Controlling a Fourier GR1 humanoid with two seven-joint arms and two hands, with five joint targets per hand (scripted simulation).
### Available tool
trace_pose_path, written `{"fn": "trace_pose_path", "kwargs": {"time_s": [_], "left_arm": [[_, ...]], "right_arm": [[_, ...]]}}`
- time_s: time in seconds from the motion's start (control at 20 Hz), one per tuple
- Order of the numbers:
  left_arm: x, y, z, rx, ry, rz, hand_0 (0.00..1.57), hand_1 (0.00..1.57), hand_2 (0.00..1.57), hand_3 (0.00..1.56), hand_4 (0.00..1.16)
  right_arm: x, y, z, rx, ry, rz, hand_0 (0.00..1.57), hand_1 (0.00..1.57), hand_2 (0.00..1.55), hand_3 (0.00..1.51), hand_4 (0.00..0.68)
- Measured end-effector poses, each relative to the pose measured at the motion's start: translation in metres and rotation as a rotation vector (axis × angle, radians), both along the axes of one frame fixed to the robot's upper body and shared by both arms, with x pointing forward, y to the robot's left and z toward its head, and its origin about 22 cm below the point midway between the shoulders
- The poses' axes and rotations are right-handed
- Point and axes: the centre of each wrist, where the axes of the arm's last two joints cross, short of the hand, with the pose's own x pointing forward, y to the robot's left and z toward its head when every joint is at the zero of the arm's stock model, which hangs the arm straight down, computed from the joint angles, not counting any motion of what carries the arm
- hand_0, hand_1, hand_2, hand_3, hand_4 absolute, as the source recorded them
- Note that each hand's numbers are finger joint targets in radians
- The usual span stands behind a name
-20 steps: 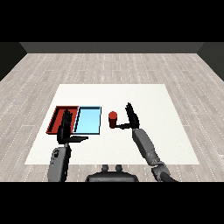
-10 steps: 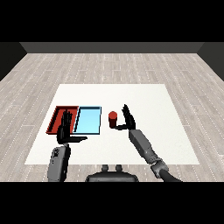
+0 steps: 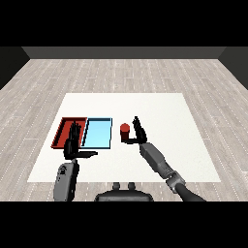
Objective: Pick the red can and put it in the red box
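Right fingers: the fingers (image 3: 137, 125) stand straight and apart, pointing up and away, with nothing yet between them and the thumb.
Right hand: the right hand (image 3: 137, 134) sits just beside the red can, on the can's right, palm turned toward it; I cannot tell whether skin touches metal.
Red can: the red can (image 3: 125, 132) stands upright on the white table (image 3: 164, 111), just right of the light blue tray and outside both trays.
Step in hand: as I read it, this is the close-in for the grasp, not the lift.
How to do it well: slide the palm sideways until it meets the can's side, then curl fingers and thumb round the middle of the body, not the rim, so the can stays upright instead of tipping left.
Left fingers: straight and spread, holding nothing.
Left hand: the left hand (image 3: 73, 143) hovers over the near edge of the red tray.
Red tray: the red tray (image 3: 63, 128) lies leftmost, with the light blue tray (image 3: 97, 133) between it and the can.
Path ahead: the carry must cross the blue tray, so lifting clear of its rim first looks wise; the left hand may need to make room.
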Motion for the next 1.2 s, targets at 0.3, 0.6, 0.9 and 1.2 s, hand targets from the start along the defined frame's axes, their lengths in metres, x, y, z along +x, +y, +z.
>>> {"fn": "trace_pose_path", "kwargs": {"time_s": [0.3,0.6,0.9,1.2], "left_arm": [[0.002,-0.004,-0.005,0.002,0.000,-0.001,0.00,0.00,0.00,0.00,0.00],[-0.002,-0.010,-0.011,0.001,0.002,-0.002,0.00,0.00,0.00,0.00,0.00],[0.003,-0.005,-0.011,0.009,0.007,0.001,0.00,0.00,0.00,0.00,0.00],[0.002,-0.009,-0.005,0.008,0.006,0.002,0.00,0.00,0.00,0.00,0.00]], "right_arm": [[0.003,0.003,-0.002,0.008,0.014,0.000,0.00,0.00,0.00,0.00,0.000],[0.005,0.007,-0.002,0.015,0.016,0.018,0.00,0.00,0.00,0.00,0.000],[0.007,0.017,0.005,0.033,0.019,0.040,0.00,0.00,0.00,0.00,0.000],[0.008,0.033,0.018,0.042,0.025,0.062,0.00,0.00,0.00,0.00,0.000]]}}
